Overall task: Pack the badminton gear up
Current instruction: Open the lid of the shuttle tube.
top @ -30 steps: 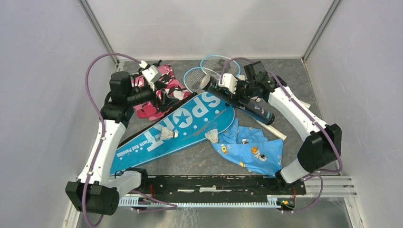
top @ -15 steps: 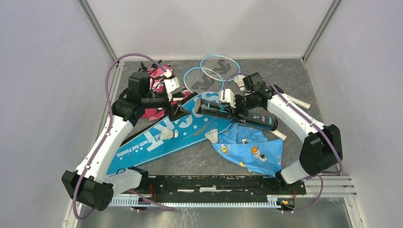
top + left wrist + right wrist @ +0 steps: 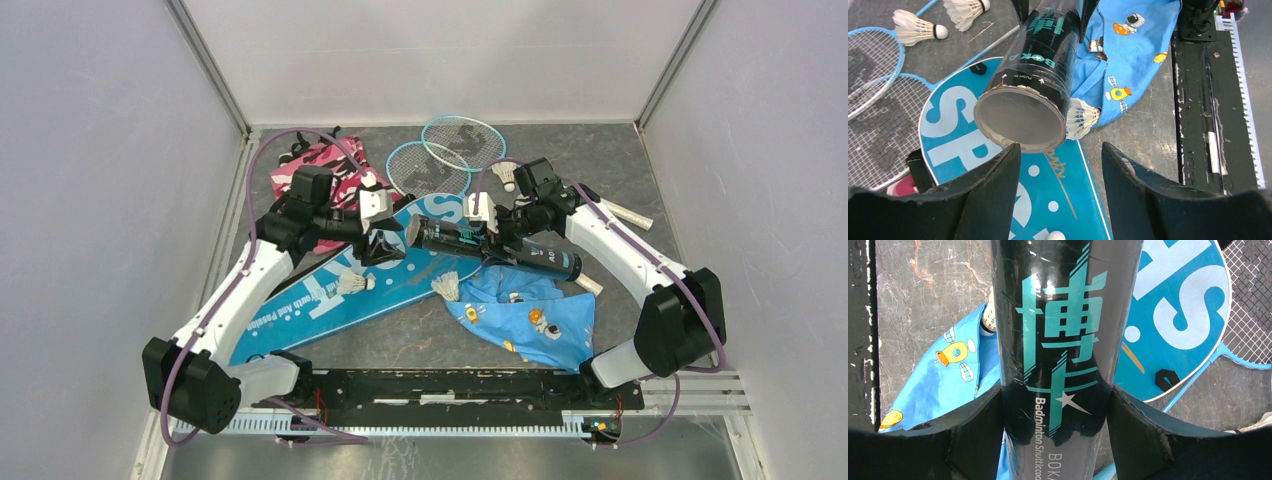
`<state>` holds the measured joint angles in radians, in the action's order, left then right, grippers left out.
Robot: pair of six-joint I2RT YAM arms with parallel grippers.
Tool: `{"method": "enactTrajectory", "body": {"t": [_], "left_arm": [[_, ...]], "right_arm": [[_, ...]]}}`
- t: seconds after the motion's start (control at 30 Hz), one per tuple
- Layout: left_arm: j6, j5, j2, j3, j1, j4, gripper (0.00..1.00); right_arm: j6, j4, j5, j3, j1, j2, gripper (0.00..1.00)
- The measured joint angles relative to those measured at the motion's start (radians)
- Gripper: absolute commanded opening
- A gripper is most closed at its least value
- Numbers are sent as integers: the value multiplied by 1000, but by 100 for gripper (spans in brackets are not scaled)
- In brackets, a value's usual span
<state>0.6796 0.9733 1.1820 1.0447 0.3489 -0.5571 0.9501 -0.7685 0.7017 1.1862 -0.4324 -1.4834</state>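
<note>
Black tube (image 3: 495, 245) aloft, mouth turned to your left gripper (image 3: 388, 240)
Your right gripper (image 3: 1055, 410) is clamped round the tube's middle, holding it roughly level above the blue cover (image 3: 300, 305). The left's fingers stand apart with nothing between them. Hold the tube steady, grip its near end with your left gripper, and pull off the lid that still closes the mouth, where "PUSH IN" arrows are printed. Later, pinch the shuttlecocks lightly, since the feathers will probably crush.
</note>
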Motion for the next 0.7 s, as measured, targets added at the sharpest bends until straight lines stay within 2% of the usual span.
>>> {"method": "enactTrajectory", "body": {"t": [0.27,0.37,0.47,0.53,0.7], "left_arm": [[3,33,39,-24,32,68,48],[3,33,42,-43,47,99,39],[4,32,49,-54,52,122,13],[2,35,52,-56,55,127,3],[22,50,52,-58,61,119,2]], "right_arm": [[1,0,23,-6,0,0,12],[3,-5,23,-7,0,0,12],[12,-15,23,-11,0,0,11],[10,-16,14,-13,0,0,10],[15,-20,-4,-14,0,1,7]]}}
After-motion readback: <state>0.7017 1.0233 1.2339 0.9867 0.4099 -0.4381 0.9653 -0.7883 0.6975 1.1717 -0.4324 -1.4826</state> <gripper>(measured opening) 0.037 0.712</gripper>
